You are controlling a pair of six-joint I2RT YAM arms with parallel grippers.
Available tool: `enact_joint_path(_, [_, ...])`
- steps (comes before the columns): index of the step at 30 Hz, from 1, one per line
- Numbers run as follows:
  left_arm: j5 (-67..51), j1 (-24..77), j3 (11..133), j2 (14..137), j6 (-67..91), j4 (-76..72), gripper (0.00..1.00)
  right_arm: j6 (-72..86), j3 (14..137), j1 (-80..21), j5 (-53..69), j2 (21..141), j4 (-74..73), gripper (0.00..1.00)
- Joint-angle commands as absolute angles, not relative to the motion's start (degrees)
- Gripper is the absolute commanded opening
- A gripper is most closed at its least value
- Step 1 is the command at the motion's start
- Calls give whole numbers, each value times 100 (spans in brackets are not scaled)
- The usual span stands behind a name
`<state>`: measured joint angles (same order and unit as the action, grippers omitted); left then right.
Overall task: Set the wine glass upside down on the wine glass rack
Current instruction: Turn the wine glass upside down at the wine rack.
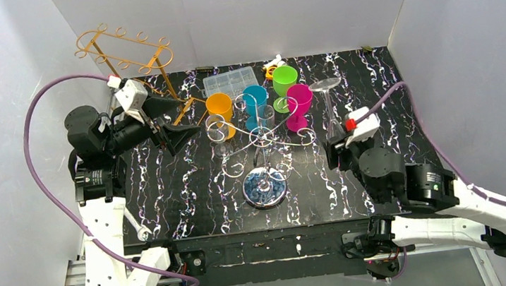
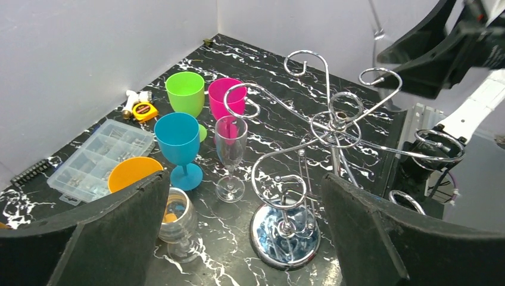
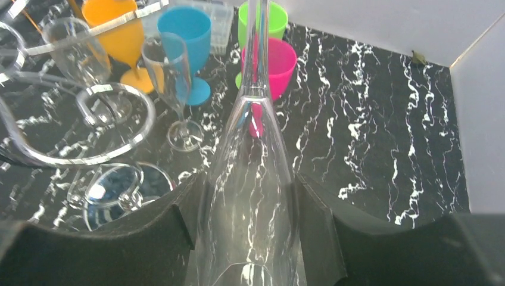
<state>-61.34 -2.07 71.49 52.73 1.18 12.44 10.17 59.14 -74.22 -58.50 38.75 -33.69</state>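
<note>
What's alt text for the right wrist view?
The right hand grips a clear tall wine glass by its bowl, stem pointing away. Beyond stand coloured plastic goblets and a chrome wire rack on a black marbled table.

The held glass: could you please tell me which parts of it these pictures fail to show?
Rim: right wrist view, cut off by the bottom edge, below where the right hand grips the glass.
Foot: cut off by the top edge in that view; seen only from the top.
Bowl: top view, partly hidden behind the right arm.
</note>
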Motion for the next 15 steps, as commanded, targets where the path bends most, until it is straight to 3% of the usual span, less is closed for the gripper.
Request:
enact_joint_path(1, [-6361, -184, 7038, 5204, 353, 1230, 98, 1177, 5493, -7422, -6015, 3664, -2827, 1])
enact_joint_path(15, [-6267, -132, 6667, 5104, 501, 1212, 98, 1398, 4536, -7418, -5728, 3727, -1897, 1])
